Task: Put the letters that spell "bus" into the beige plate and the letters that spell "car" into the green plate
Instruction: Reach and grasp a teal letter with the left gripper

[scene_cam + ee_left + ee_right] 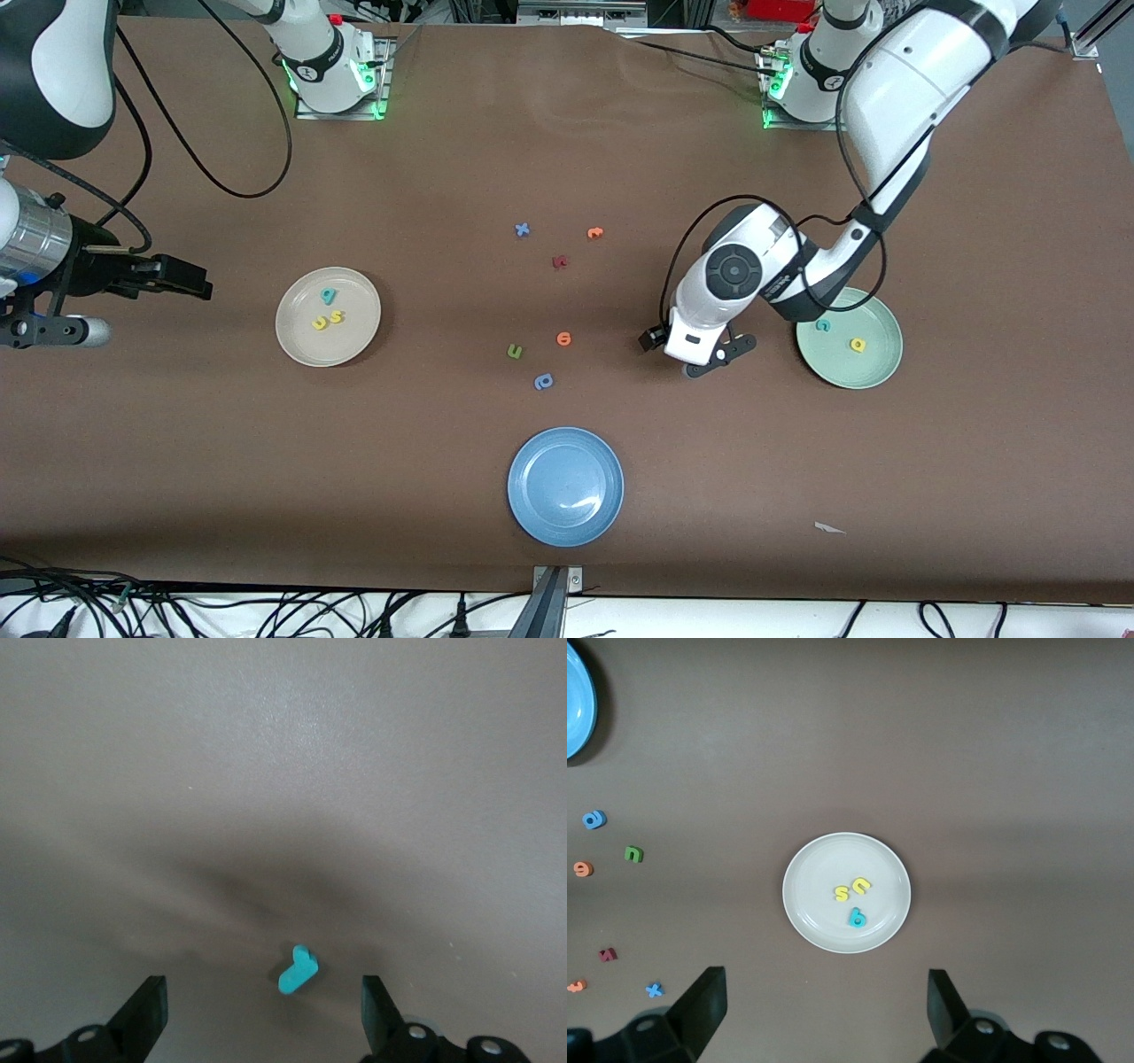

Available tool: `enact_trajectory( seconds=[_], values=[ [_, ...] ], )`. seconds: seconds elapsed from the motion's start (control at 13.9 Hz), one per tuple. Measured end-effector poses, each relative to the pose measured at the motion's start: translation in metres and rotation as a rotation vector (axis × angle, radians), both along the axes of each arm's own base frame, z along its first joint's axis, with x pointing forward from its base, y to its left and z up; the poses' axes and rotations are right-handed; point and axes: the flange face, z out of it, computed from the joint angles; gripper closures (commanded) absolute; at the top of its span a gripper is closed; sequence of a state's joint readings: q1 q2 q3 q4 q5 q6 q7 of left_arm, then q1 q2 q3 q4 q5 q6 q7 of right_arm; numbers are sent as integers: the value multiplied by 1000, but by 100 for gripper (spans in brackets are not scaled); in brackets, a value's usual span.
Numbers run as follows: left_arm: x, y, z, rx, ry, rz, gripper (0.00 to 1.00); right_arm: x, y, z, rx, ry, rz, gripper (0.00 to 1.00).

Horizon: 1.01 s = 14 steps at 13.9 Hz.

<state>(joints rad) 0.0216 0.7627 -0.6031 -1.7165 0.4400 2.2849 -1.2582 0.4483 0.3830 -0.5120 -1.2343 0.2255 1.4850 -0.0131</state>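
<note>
Left gripper (264,1014), jaws wide, straddles what looks like the teal "r" (298,969) on the counter (709,461), poised to pick; right gripper (824,1014) waits, jaws wide, beside the beige plate (298,347).

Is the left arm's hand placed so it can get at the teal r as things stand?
Probably yes. The left hand hangs open over the bare table beside the green plate, and the teal r lies flat between its fingers with nothing near to block a straight descent.

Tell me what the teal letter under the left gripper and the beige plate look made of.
Teal letter: probably foam, with thick, blunt, matte edges. Beige plate: smooth plastic or glazed ceramic, I can't tell which; its rim has a faint sheen.
</note>
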Motion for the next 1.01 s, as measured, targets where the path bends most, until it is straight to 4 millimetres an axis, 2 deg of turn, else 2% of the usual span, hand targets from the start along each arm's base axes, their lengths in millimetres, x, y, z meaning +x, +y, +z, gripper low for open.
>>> enact_trajectory(
  seconds=[0.36, 0.58, 0.79, 1.01],
  values=[
    [-5, -12, -12, 34, -45, -39, 8, 0, 1, 1, -2, -2, 3, 0],
    [-16, -24, -27, 84, -49, -75, 11, 0, 1, 1, -5, -2, 2, 0],
    [-22, -32, -33, 99, -49, -89, 28, -7, -5, 3, -43, -1, 15, 0],
    [-21, -31, -32, 98, -52, -86, 33, -27, -9, 3, -51, -41, 50, 0]
  ],
)
